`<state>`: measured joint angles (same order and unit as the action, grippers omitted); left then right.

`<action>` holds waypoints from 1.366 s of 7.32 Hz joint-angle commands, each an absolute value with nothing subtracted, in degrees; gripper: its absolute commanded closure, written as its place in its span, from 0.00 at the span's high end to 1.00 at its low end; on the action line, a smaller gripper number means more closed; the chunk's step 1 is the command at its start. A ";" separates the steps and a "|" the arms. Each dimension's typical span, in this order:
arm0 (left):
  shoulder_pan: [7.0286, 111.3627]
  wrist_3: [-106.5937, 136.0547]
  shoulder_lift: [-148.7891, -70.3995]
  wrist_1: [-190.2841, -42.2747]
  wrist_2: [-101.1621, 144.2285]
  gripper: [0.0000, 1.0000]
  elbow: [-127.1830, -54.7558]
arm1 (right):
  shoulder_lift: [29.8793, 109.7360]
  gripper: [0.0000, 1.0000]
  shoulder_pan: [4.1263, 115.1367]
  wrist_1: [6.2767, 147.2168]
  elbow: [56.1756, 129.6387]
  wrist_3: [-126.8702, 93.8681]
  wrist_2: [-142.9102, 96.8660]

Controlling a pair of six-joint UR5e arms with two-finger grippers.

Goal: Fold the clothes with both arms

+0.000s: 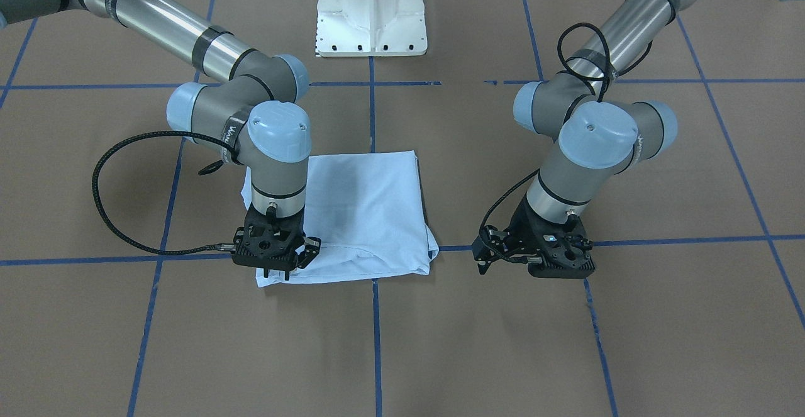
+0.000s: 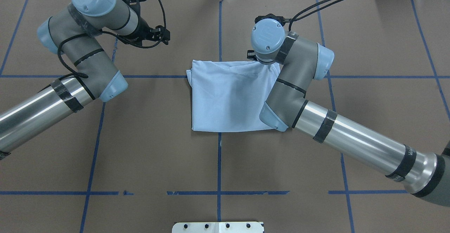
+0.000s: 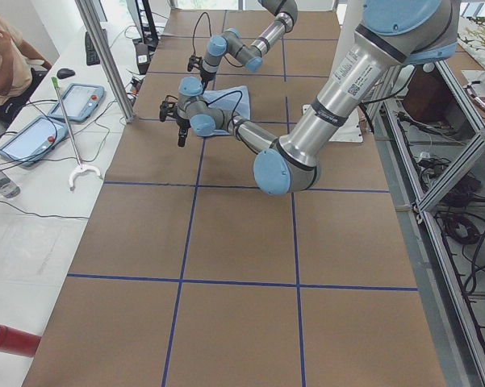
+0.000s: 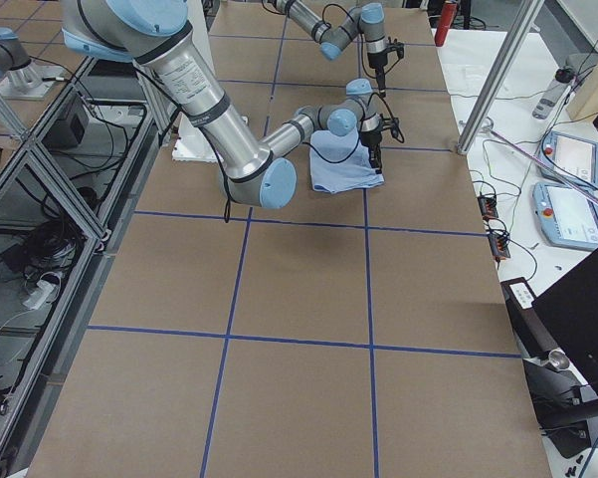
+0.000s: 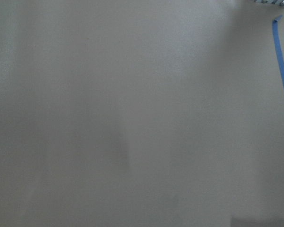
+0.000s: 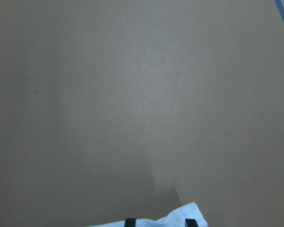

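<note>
right pincer [image 1: 289, 263]: released over T-shirt [image 1: 365, 216] corner; left pincer [image 2: 165, 37]: released, empty

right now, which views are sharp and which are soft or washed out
Left wrist view: soft, almost featureless tabletop, only blue tape readable. Right wrist view: T-shirt corner blown out white. Front-facing and overhead views: sharp, evenly lit, faint shadow on the T-shirt.

A brown counter [image 1: 402, 354] carries a grid of blue tape lines [image 1: 375, 341] and a white base [image 1: 371, 11]. On the white side table [image 3: 32, 234] lie 2 tablets [image 3: 77, 101] and a red tube [image 3: 8, 339]; a person [image 3: 4, 56] sits beside it.
</note>
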<state>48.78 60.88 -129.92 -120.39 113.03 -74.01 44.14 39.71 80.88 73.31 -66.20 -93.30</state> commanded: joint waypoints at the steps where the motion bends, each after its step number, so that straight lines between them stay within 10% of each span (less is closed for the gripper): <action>1: 48.87 60.38 -129.73 -119.89 113.55 1.00 -75.57 | 43.77 1.00 46.71 80.95 73.12 -57.10 -107.30; 6: 63.15 23.32 -114.55 -98.70 120.59 1.00 -97.52 | 59.82 1.00 68.95 86.79 81.90 -19.45 -127.78; 10: 83.35 -5.39 -108.75 -81.75 121.46 1.00 -98.00 | 75.26 1.00 82.95 98.35 90.23 6.83 -130.34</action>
